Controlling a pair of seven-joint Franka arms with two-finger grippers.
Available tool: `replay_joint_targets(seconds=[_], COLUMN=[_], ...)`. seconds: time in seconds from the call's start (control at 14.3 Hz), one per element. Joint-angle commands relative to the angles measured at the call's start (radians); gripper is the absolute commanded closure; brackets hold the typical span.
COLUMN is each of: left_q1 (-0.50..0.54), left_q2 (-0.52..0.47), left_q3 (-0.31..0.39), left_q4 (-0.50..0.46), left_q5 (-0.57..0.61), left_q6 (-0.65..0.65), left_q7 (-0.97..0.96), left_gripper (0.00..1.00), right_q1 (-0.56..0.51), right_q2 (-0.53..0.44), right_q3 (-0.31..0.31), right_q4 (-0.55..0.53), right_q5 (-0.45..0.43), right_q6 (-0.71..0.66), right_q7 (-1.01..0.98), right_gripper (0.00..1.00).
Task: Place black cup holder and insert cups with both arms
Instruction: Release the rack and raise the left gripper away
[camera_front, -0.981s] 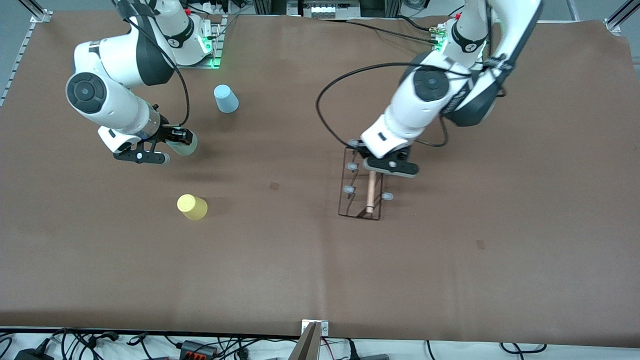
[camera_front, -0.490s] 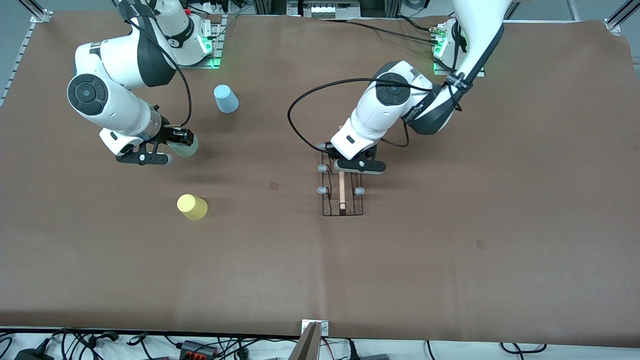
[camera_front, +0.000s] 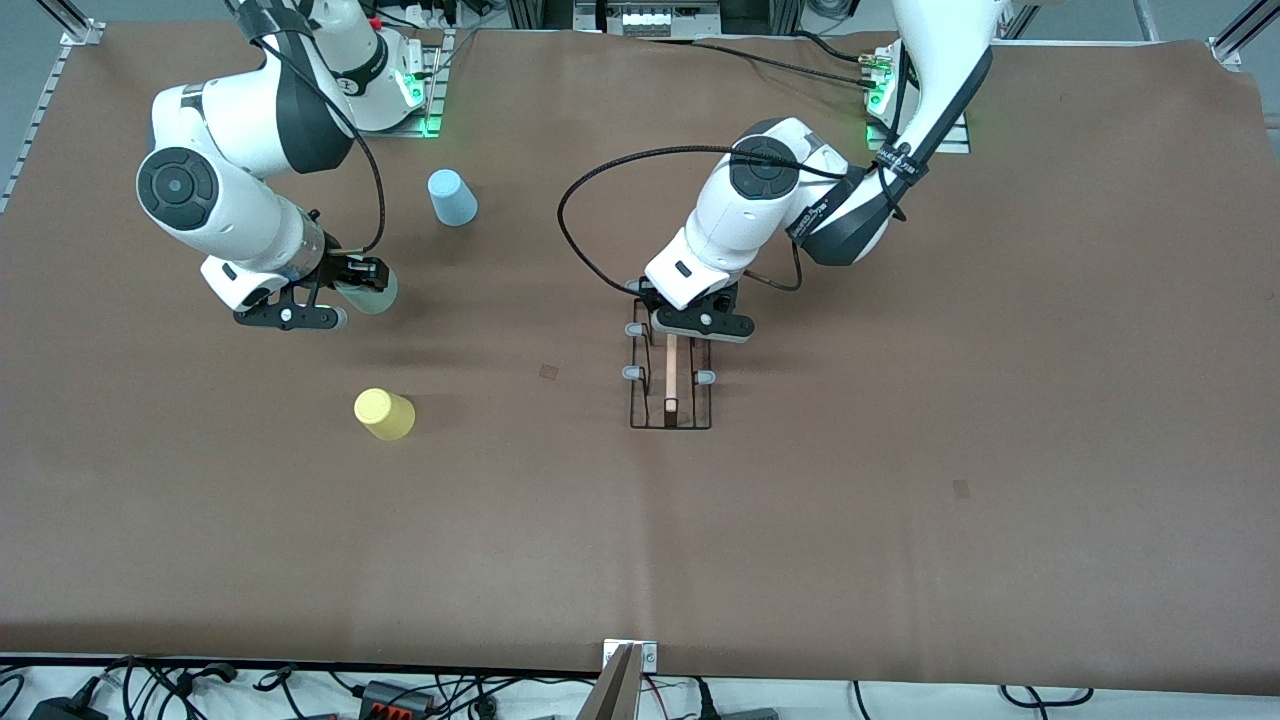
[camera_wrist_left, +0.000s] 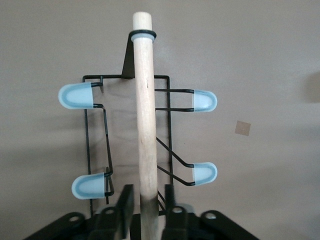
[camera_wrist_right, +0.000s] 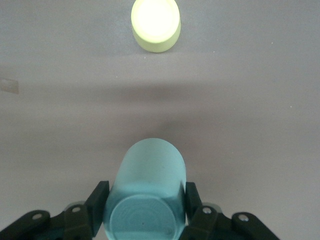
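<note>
The black cup holder stands near the table's middle, its wooden rod uppermost and pale-blue pegs out to both sides. My left gripper is over the holder's end nearer the arm bases. Its fingers straddle the rod with a gap on each side, so it is open. My right gripper hangs over the table toward the right arm's end, shut on the pale green cup, which is upside down between the fingers. A yellow cup and a light blue cup stand upside down on the table.
The left arm's black cable loops out above the table beside the holder. Two small tape squares mark the brown cover. The arm bases stand along the edge farthest from the front camera.
The left arm carried the holder toward the right arm's end and squared it up, then its fingers parted off the rod. The right arm barely moved.
</note>
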Motion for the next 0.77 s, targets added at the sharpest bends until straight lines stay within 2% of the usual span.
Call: replay_joint_targets(seconds=[0.0, 0.28, 0.49, 0.7], left_q1=[0.013, 0.095, 0.182, 0.306], left_q2=[-0.015, -0.097, -0.137, -0.180], left_q3=[0.006, 0.012, 0.006, 0.006], left_q4=[0.024, 0.055, 0.118, 0.142], left_q5=[0.066, 0.125, 0.196, 0.195], left_q6=[-0.022, -0.188, -0.352, -0.458], left_q7=[-0.003, 0.019, 0.075, 0.343], left_gripper=[0.00, 0.00, 0.00, 0.00], right_q1=[0.012, 0.038, 0.133, 0.255], right_q2=[0.004, -0.028, -0.048, -0.030], right_q3=[-0.002, -0.002, 0.029, 0.088], right_q4=[0.013, 0.014, 0.037, 0.118], right_q5=[-0.004, 0.013, 0.014, 0.074], right_q6=[-0.004, -0.016, -0.029, -0.029], right_q7=[-0.012, 0.019, 0.268, 0.586], right_gripper=[0.68, 0.66, 0.67, 0.67])
